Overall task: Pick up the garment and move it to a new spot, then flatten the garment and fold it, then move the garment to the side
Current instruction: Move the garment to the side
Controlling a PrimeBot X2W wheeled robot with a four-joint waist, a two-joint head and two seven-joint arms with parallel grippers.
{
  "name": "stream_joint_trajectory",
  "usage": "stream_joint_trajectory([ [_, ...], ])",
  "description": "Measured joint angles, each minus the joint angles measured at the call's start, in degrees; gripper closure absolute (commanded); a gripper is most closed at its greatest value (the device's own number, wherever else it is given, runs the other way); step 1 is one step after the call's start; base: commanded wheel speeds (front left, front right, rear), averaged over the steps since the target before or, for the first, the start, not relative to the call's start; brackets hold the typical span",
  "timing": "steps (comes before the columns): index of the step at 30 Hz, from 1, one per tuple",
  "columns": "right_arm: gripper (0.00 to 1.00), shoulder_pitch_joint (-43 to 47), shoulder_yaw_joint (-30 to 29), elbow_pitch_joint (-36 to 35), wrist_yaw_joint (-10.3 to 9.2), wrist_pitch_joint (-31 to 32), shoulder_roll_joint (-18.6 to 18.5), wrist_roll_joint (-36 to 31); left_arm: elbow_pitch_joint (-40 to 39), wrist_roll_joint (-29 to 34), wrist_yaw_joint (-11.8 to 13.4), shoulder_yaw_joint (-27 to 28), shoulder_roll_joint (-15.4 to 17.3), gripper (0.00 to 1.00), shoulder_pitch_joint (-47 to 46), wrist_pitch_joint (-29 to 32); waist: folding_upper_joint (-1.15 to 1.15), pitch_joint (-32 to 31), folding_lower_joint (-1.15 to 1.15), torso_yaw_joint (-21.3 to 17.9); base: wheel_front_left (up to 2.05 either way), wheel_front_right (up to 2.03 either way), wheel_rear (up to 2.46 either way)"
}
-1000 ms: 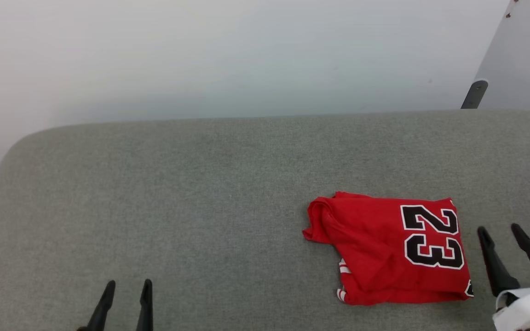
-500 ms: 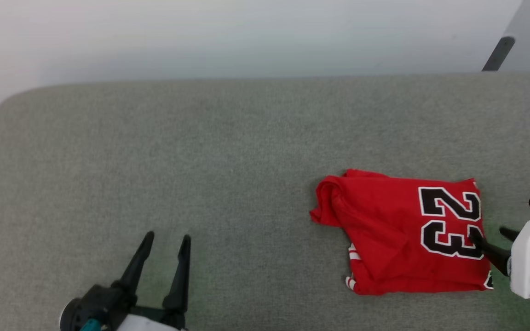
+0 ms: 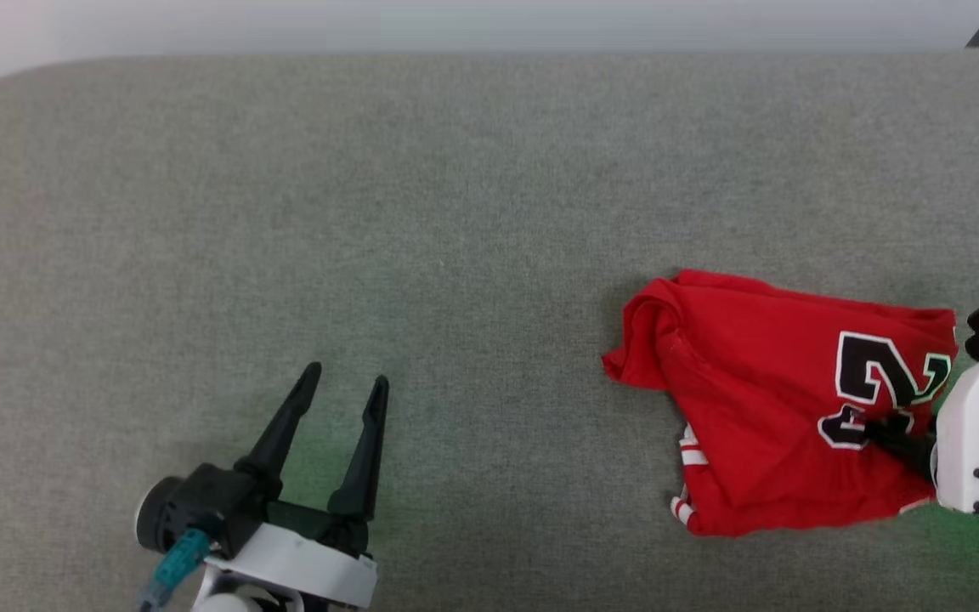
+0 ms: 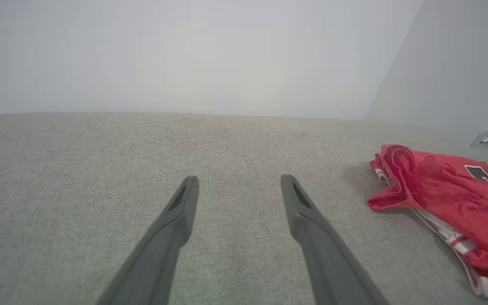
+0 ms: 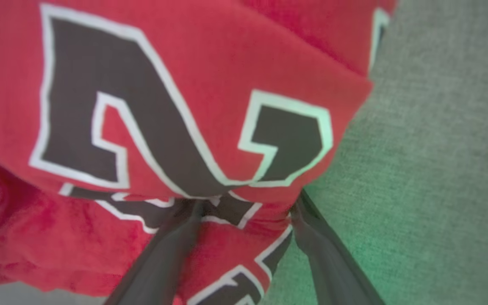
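Grey fabric surface. At right, folded garment, right edge pressed from above by spread tips of right gripper. Well to the left, left gripper, spread too.

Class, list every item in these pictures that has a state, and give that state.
Red jersey-style shirt with black 23 lettering: folded, lying on the grey fabric surface, one edge bunched.
Left gripper, two dark fingers: open, empty.
Right gripper, two dark fingers: open, fingertips pressing down at the shirt's right edge.

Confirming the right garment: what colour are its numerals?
Black, white-edged, on the red garment; clearest in right wrist view.
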Motion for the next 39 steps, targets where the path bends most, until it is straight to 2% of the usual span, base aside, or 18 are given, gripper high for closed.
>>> stream_joint_trajectory([
  [1,0.59,-0.2,-0.1,0.0,0.01,-0.8,0.3,-0.3,0.1,-0.2,0.0,-0.1,0.3,0.0,-0.3,0.0,0.0,0.5,0.0,0.0,0.0,0.0,0.0],
  [2,1.0,-0.5,-0.2,-0.1,0.0,-1.6,0.4,-0.3,0.3,-0.3,0.0,-0.3,0.5,0.0,-0.6,0.0,0.0,1.0,0.0,0.0,0.0,0.0,0.0],
  [6,1.0,-1.3,-1.1,0.0,0.0,-6.0,2.1,0.2,0.4,-0.7,0.0,0.1,1.4,0.0,-1.7,0.0,0.0,2.0,0.0,-1.0,0.0,0.0,0.0],
  [11,1.0,-1.9,-2.8,-0.5,0.07,-11.1,3.4,1.0,-0.8,-0.6,0.0,0.1,2.9,0.0,-4.1,0.0,0.0,2.8,0.0,-4.0,0.0,0.0,0.0],
  [17,1.0,-2.7,-8.5,-1.3,0.0,-15.7,0.6,1.2,-2.7,0.5,0.0,-1.9,4.0,0.0,-10.1,0.0,0.0,5.0,0.0,-8.3,0.0,0.0,0.0],
  [21,1.0,-4.4,-12.4,-0.8,0.0,-18.0,-0.9,0.7,-3.6,1.7,0.0,-5.2,5.0,0.0,-15.7,0.0,0.0,7.6,0.0,-10.9,0.0,0.0,0.0],
  [30,1.0,-11.6,-16.1,6.1,0.0,-22.9,-4.6,-4.7,-3.8,2.7,0.0,-12.9,8.6,0.0,-30.5,0.0,0.0,15.1,0.0,-15.8,0.0,0.0,0.0],
  [39,1.0,-21.7,-14.8,18.6,0.01,-32.1,-5.3,-12.6,-5.0,2.7,0.0,-15.9,11.9,0.0,-39.5,0.0,0.0,21.6,0.0,-19.3,0.0,0.0,0.0],
])
